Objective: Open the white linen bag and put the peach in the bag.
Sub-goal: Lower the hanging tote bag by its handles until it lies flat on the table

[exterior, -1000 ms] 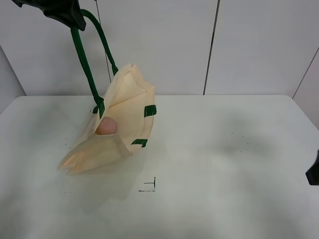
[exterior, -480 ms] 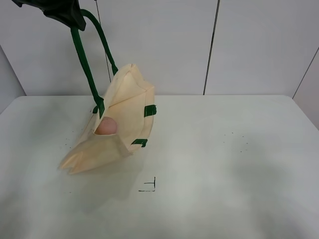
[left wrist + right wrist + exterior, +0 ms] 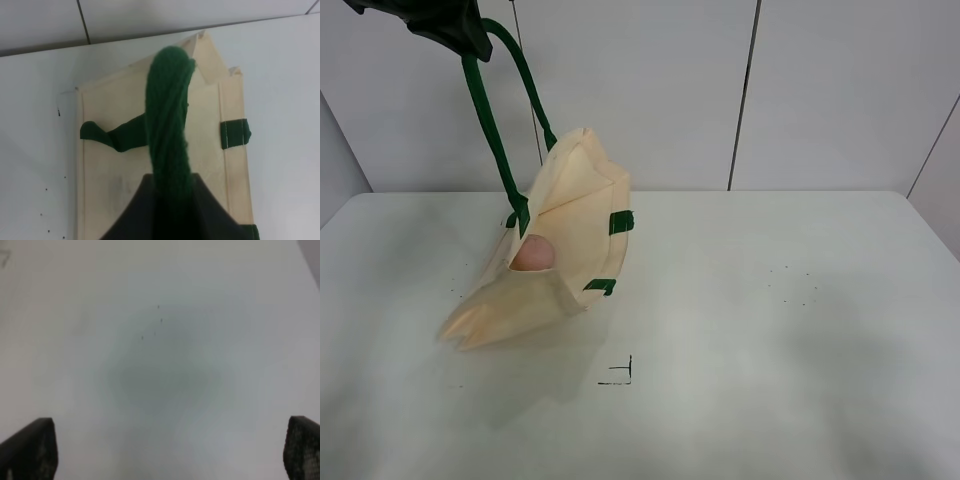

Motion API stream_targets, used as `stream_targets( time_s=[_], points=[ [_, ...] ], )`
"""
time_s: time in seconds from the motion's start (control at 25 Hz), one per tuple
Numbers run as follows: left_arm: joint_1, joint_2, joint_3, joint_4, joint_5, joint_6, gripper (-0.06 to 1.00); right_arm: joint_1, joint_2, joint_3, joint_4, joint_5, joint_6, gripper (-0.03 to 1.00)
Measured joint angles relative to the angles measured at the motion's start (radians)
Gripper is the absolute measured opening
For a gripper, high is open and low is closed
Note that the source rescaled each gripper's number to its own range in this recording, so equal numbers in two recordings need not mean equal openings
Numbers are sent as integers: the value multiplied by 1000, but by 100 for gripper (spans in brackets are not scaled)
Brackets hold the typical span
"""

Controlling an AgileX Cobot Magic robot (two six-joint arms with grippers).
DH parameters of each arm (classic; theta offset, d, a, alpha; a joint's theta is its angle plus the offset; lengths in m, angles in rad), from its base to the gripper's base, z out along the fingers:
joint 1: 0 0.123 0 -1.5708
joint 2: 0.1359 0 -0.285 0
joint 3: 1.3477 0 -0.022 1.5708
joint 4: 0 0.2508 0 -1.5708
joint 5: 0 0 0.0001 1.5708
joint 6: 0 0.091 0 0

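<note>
The white linen bag (image 3: 565, 240) hangs half lifted over the left of the table, its lower end resting on the top. Its mouth gapes open. The peach (image 3: 532, 253) sits inside the mouth, partly hidden by cloth. My left gripper (image 3: 455, 30) is high at the top left, shut on the dark green strap handle (image 3: 485, 120). In the left wrist view the fingers (image 3: 200, 210) clamp the strap (image 3: 169, 125) above the bag (image 3: 115, 170); the peach is hidden there. My right gripper (image 3: 165, 450) is open and empty over bare table, and is out of the exterior view.
A white table (image 3: 770, 330) carries a small black corner mark (image 3: 620, 372) in front of the bag. White wall panels (image 3: 840, 90) stand behind the table's far edge.
The right arm, seen at the right edge a second ago, has left the exterior view and its shadow has faded. The bag, the peach and the left gripper have not moved.
</note>
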Motion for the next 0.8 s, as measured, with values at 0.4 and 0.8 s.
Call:
stream_targets(
  time_s=[0.4,0.8],
  points=[
    [0,39,24,-8,-2,0,0,0,-32,-1,3,1,0,100],
    [0,301,71,-84,-29,0,0,0,-32,-1,3,1,0,100]
  ],
)
